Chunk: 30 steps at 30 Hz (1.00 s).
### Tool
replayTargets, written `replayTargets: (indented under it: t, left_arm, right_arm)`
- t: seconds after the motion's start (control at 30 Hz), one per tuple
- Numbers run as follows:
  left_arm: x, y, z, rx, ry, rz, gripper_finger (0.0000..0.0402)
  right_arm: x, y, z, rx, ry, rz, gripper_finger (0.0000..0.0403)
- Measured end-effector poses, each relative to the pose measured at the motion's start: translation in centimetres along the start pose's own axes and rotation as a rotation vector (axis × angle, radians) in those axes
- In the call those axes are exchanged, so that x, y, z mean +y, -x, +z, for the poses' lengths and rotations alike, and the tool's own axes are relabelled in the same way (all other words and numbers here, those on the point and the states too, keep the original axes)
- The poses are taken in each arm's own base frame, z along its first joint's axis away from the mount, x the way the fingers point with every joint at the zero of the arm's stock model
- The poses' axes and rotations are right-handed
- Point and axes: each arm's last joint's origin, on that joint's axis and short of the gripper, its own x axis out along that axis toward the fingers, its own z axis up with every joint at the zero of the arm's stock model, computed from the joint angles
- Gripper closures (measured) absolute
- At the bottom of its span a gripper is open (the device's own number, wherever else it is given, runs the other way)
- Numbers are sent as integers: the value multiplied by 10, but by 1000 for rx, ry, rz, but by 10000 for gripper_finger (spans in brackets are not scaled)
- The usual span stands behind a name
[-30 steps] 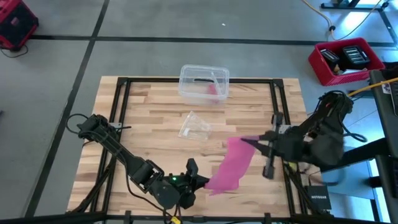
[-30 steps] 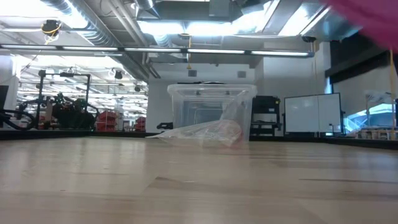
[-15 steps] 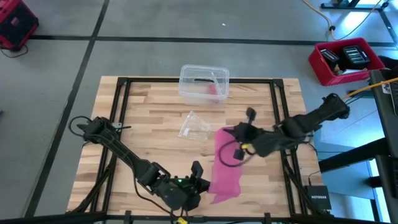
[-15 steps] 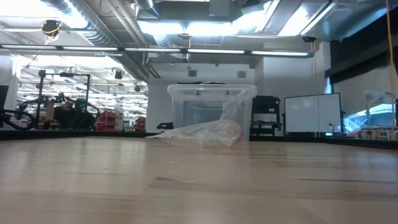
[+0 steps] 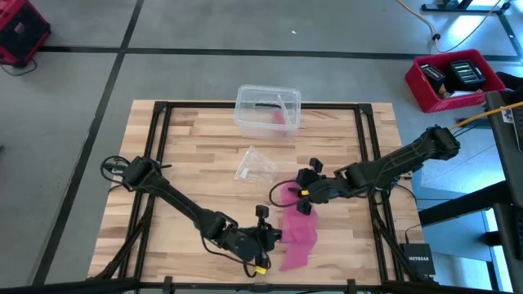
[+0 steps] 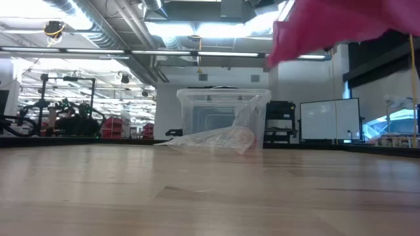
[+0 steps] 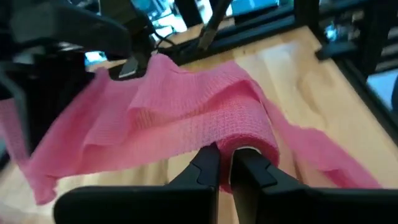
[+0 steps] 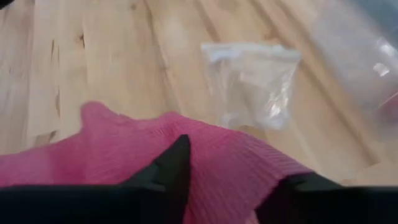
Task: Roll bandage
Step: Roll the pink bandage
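Observation:
The pink bandage point(image 5: 297, 233) hangs slack between my two grippers near the table's near edge, its cloth showing high in the low view point(image 6: 335, 26). My left gripper point(image 5: 265, 236) is shut on it, with a wound part point(image 7: 249, 130) around the fingertips. My right gripper point(image 5: 304, 198) stands at the band's far end, its fingers point(image 8: 177, 162) apart with pink cloth point(image 8: 230, 155) spread between them. Whether they touch the cloth I cannot tell. My left gripper pinches the bandage's wound part point(image 7: 227, 149) between its two shut fingers, coming about level from the table's left. The cloth curls over the fingertips. From there a wide slack stretch runs to the right gripper, and a loose tail point(image 7: 323, 158) trails off the other way.
A clear plastic box point(image 5: 268, 109) stands at the far edge, and a clear wrapper point(image 5: 256, 165) lies in the middle of the table. Black frame rails point(image 5: 364, 139) run along the table's sides. A red bin point(image 5: 454, 78) sits on the floor beyond the right side.
My right gripper has carried the bandage's far end toward the table's left and down. My left gripper has edged toward the right. The band, stretched out long before, now hangs shorter and slack between them.

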Motion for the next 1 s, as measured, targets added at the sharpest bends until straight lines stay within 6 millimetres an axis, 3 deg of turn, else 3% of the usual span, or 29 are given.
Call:
replayTargets:
  t: [0.17,0.33,0.73,1.0]
  left_arm:
    - [-6,-5,-17,-58,164,-48,389]
    - [-10,-16,-39,-47,349,-104,389]
    - [-10,-17,-43,-90,399,-106,389]
    - [-9,-18,-43,-85,431,-102,389]
  right_arm:
    - [1,-1,-2,8,-8,29,187]
    - [5,0,2,-23,-33,92,155]
    - [8,0,-1,59,-33,205,148]
    - [4,3,5,127,-300,229,148]
